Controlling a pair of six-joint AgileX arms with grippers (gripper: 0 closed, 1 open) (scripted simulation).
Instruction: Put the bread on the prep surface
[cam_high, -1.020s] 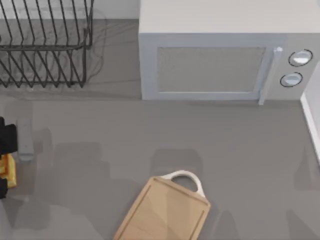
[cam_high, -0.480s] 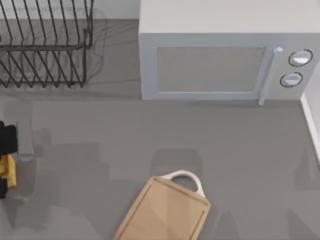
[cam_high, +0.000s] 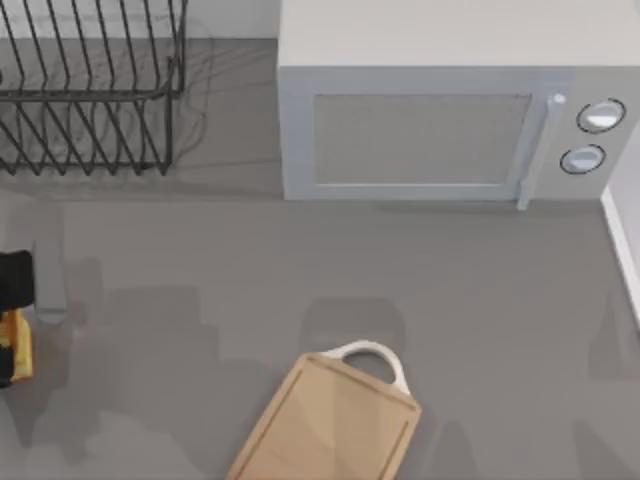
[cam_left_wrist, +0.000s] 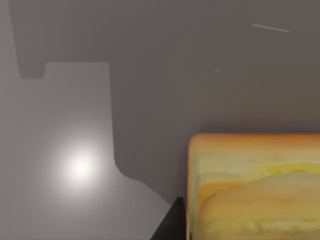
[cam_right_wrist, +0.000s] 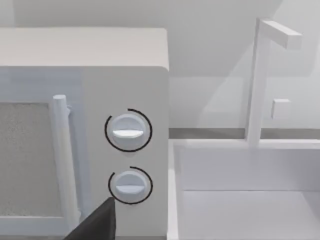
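Top view: left end effector (cam_high: 8, 318) clamped on bread (cam_high: 19, 346) at counter's (cam_high: 300, 270) left edge, well apart from board (cam_high: 330, 425).

The top view looks straight down on the grey tabletop (cam_high: 480, 290) and microwave (cam_high: 440, 130). The left wrist view sits very close over the bread (cam_left_wrist: 255, 190). The right wrist view faces the microwave's dials (cam_right_wrist: 128, 131) from nearby, sharing them with the top view.

I assess this as a kitchen: a white microwave (cam_high: 440, 110) with two dials stands at the back of the grey bench (cam_high: 480, 290), a wire dish rack (cam_high: 90, 90) beside it, a sink (cam_right_wrist: 250, 200) with faucet (cam_right_wrist: 260, 80) adjoining.
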